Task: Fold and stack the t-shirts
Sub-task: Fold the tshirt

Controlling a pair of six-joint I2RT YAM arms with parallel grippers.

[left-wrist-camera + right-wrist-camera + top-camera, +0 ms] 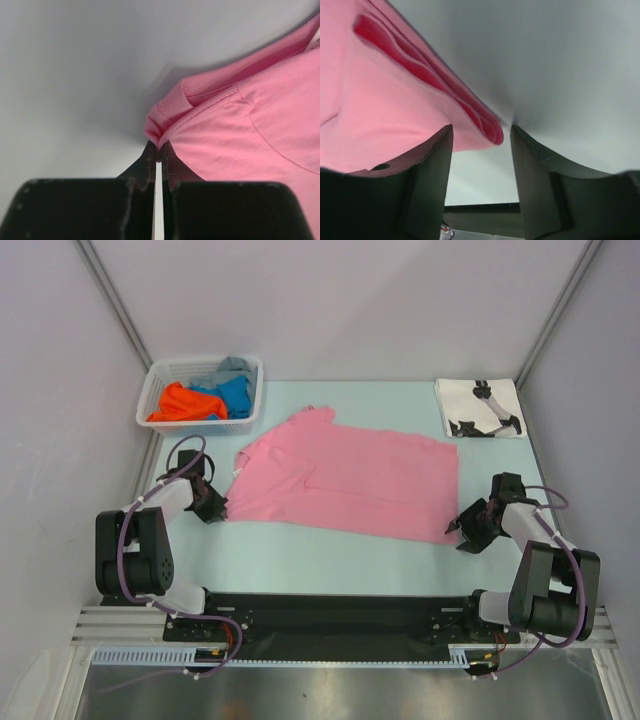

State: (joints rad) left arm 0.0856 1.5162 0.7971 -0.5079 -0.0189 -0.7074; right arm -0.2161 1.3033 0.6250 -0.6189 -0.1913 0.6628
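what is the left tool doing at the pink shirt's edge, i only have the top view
Observer: The left tool is shut, a bunched fold of the pink t-shirt pinched at its tips.
Operator: and the right one, gripping
Observer: No. The right tool is open; the shirt's corner lies between its fingers, unclamped.
Operator: single layer there
Observer: No, several layers are stacked at that corner.

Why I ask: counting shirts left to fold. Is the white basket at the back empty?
No, the basket holds an orange t-shirt, a blue t-shirt and a grey t-shirt.
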